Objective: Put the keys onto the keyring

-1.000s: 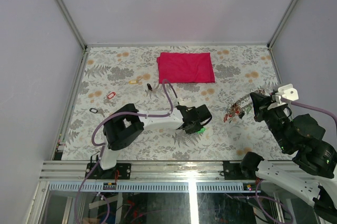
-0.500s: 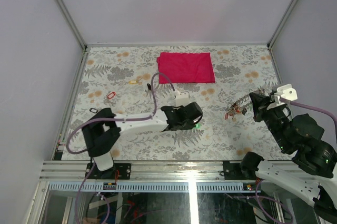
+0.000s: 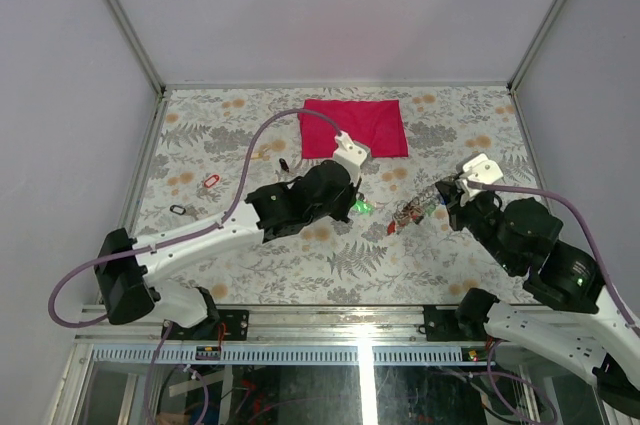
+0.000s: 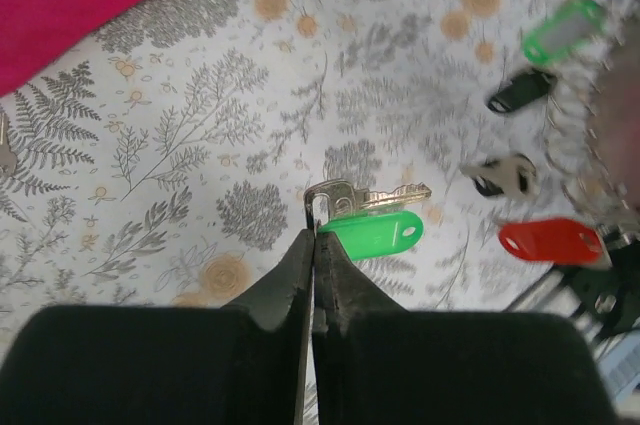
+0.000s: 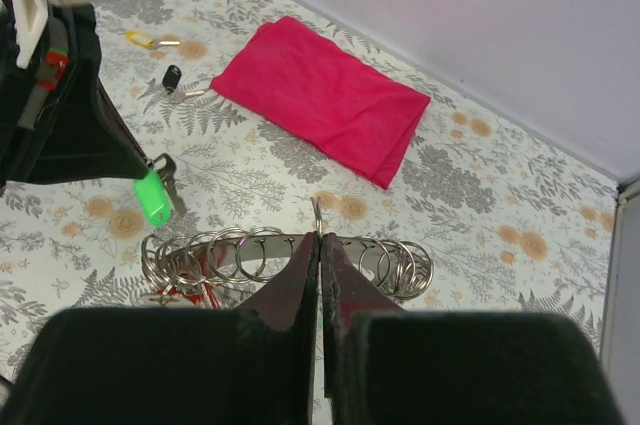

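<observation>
Left gripper (image 4: 313, 235): pinching green-tagged key (image 4: 372, 232) by its loop, near keyring (image 5: 236, 243), which right gripper (image 5: 320, 245) is clamping above table (image 3: 480, 115). Advisably aligning loop squarely with ring's opening before threading.

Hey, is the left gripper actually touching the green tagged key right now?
Touching. The left wrist view shows the left gripper shut, fingertips pinching the green-tagged key at its head.

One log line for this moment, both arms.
left gripper: shut on green key | right gripper: shut on keyring | gap: key apart from keyring, not threaded | remaining: loose keys near cloth
</observation>
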Controlling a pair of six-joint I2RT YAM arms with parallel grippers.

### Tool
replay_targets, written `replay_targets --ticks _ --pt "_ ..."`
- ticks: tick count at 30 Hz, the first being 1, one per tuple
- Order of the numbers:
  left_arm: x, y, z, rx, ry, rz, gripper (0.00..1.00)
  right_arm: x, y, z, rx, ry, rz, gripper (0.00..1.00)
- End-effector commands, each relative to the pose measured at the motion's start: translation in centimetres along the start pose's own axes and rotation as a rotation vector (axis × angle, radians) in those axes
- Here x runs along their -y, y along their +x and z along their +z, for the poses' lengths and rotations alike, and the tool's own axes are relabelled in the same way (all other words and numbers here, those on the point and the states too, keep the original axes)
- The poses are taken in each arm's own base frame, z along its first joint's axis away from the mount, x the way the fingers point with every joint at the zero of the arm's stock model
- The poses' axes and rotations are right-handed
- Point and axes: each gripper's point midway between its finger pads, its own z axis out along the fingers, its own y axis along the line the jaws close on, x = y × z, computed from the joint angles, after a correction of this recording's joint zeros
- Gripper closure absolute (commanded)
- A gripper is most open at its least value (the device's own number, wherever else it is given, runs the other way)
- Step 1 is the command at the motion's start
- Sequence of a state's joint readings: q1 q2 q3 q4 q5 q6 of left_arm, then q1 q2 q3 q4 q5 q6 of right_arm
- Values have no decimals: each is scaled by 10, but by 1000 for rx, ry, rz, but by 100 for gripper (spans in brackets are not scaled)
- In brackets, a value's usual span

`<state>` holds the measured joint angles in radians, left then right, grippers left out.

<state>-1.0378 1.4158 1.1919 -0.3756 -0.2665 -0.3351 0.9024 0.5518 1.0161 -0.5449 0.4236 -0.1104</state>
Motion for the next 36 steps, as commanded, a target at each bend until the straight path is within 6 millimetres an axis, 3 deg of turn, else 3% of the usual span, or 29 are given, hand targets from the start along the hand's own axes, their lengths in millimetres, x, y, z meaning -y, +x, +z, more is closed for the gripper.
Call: replay_targets --ticks 1,7,11,16,22,29,36 --pt "7 26 -14 -114 157 285 100 -8 -34 8 113 -42 10 100" --pt "15 89 -7 -187 308 300 100 -2 -36 7 108 -15 11 100" --pt "12 129 8 -267 333 291 100 2 -35 4 109 5 23 100" --pt "6 160 28 -341 311 282 100 4 -33 4 103 16 30 100" --pt "-7 177 45 -355 236 265 100 6 -33 -1 100 21 41 100" --pt "-15 187 52 -362 195 245 100 8 -31 -5 101 23 54 100" --pt "-15 179 50 -331 184 228 87 8 -30 -7 98 19 58 100"
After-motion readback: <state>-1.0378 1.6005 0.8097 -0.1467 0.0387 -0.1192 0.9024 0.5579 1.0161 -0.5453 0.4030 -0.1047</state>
